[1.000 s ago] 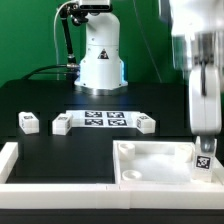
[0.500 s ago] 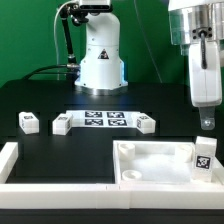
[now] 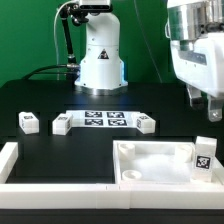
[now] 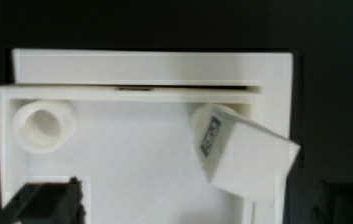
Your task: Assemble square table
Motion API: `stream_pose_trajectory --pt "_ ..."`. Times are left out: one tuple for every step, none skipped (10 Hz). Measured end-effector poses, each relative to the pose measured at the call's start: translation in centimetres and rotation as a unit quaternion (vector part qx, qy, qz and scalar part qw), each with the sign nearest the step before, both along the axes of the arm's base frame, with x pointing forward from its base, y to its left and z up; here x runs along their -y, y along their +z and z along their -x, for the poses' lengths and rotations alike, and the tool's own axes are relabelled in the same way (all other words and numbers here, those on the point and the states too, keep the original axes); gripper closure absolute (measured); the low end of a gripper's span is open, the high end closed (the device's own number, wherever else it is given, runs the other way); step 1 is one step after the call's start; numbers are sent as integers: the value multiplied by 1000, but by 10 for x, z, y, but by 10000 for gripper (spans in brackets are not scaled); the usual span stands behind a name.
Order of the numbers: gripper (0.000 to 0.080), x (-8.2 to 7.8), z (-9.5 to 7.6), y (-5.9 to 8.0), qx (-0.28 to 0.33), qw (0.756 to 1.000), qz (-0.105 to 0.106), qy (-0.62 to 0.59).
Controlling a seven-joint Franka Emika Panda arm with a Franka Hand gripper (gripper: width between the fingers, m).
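Observation:
The white square table top (image 3: 150,165) lies at the front, on the exterior view's right, rim up. One tagged white leg (image 3: 203,158) stands in its corner socket, leaning a little. My gripper (image 3: 205,106) hangs open above that leg, clear of it, with nothing between the fingers. In the wrist view the leg (image 4: 244,150) tilts out of its socket, an empty round socket (image 4: 48,125) shows at the left (image 4: 137,150), and my dark fingertips (image 4: 48,203) frame the view. Three loose legs (image 3: 27,122) (image 3: 61,125) (image 3: 146,123) lie on the black table.
The marker board (image 3: 104,119) lies between two of the loose legs, in front of the arm's white base (image 3: 100,60). A low white border wall (image 3: 60,187) runs along the front and up the exterior view's left side.
My gripper has risen from down at the standing leg to well above it, staying open. The leg remains in the corner socket.

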State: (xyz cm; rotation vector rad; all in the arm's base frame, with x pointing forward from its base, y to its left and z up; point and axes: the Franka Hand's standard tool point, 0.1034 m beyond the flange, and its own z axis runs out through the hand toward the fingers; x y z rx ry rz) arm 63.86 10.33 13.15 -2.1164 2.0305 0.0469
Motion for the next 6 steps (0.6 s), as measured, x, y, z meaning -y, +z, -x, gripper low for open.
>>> stream_pose_trajectory --pt "151 -5 8 8 9 999 2 53" --pt "151 -10 12 11 18 993 11 117" --pt "151 -9 12 9 20 990 14 137" --pt "151 -8 12 9 27 984 19 176" --pt "151 -8 12 9 33 977 23 209" --pt "151 -8 12 9 37 971 27 235"
